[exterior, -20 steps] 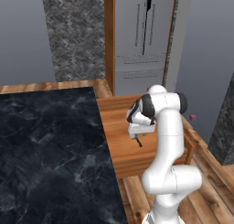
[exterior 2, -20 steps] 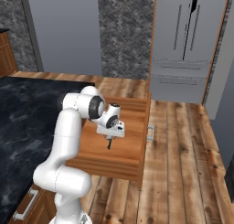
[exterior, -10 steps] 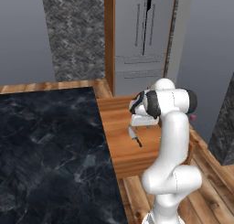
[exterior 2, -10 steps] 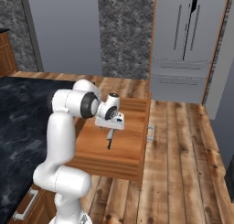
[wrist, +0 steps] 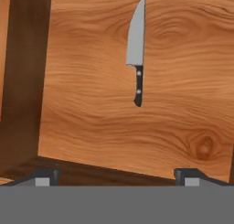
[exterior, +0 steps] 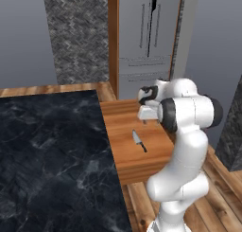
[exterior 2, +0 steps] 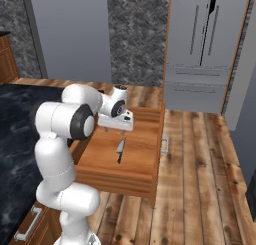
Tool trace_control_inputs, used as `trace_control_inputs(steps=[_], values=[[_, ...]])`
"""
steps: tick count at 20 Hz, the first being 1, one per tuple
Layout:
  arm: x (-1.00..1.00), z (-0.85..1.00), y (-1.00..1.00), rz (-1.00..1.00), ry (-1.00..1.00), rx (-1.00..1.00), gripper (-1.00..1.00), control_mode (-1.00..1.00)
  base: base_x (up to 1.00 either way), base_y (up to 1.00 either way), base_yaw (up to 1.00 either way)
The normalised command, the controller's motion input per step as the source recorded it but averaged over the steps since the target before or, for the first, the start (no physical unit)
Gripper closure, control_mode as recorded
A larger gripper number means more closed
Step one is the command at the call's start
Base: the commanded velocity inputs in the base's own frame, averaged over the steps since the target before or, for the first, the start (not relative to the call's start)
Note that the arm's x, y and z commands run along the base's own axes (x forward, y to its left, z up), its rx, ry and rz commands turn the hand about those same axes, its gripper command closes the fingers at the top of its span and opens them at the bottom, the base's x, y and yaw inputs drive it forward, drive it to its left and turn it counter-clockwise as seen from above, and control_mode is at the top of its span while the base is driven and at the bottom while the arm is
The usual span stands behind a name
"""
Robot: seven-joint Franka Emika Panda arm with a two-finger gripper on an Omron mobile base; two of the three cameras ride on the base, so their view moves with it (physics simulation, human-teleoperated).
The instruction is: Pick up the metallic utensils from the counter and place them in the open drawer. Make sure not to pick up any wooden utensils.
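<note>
My gripper [wrist: 117, 175] hangs over the open drawer [wrist: 91, 141], fingers spread wide and empty. The knife [wrist: 136, 54] lies flat on the drawer floor just ahead of my fingertips, untouched, blade pointing away. I can read no writing on it.

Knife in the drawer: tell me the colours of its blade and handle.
The knife has a silver-grey blade and a black handle with two pale rivets, clearest in the hand view.

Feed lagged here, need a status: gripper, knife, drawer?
Gripper open, empty, above the open drawer. Knife flat on the drawer floor, free of the fingertips. Nothing in the way.
</note>
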Motion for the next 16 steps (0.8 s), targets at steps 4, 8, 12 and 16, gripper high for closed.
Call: trace_control_inputs(steps=[4,8,12,16], values=[[-0.94,0.90,0.01,-0.01,0.00,0.00,-1.00,-1.00,0.00,0.00,0.00],[-1.00,0.83,0.00,-0.03,0.00,0.00,-1.00,-1.00,0.00,0.00,0.00],[-1.00,0.64,0.00,-0.03,-0.02,0.00,-1.00,-1.00,0.00,0.00,0.00],[-1.00,0.59,0.00,0.00,-0.05,0.00,-1.00,-1.00,0.00,0.00,0.00]])
